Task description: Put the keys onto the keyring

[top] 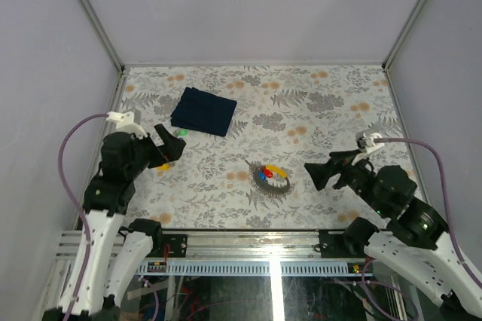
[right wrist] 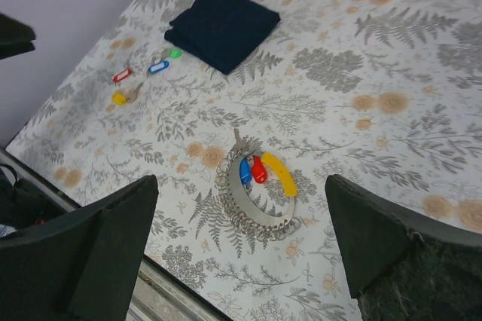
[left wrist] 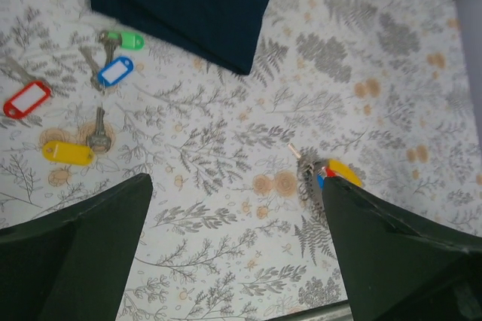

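Observation:
The keyring (right wrist: 242,209), a grey metal loop edged with several small rings, lies on the floral table with a blue tag (right wrist: 245,171), a red tag (right wrist: 259,169) and a yellow piece (right wrist: 279,173) inside it. Loose keys lie near the cloth: green tag (left wrist: 124,39), blue tag (left wrist: 115,71), red tag (left wrist: 27,99), yellow tag (left wrist: 68,153). My left gripper (top: 169,148) hovers open beside those keys, nothing between its fingers. My right gripper (top: 312,174) stands open just right of the keyring (top: 271,179), holding nothing. In the left wrist view a finger hides most of the keyring (left wrist: 309,178).
A dark blue folded cloth (top: 203,110) lies at the back left of the table. Grey walls close in the table on three sides. A metal rail (top: 248,242) runs along the near edge between the arm bases.

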Motion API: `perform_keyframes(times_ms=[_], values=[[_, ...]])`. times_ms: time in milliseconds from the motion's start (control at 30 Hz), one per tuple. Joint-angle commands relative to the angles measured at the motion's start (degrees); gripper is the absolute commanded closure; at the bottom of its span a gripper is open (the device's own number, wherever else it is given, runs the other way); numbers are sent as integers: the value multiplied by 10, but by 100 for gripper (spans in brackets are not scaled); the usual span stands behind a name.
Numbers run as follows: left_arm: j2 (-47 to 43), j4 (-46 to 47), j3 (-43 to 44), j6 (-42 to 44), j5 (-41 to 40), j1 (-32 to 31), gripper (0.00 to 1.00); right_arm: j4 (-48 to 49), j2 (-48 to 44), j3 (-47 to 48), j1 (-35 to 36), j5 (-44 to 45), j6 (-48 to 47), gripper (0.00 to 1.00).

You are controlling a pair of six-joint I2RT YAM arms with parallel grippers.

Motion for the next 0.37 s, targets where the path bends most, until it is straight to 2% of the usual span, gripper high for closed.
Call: perform_keyframes(times_ms=[0,133,333], values=[[-104,34,-8,-4,-18,2,0,-78,-54,42,-2,78,10,1],[-175,54,-30,-8,-37,3,0,-86,-87,36,-3,90,14,1],[-222,73,-56,-12,-39,3,0,-96,-93,28,-2,96,16,1]])
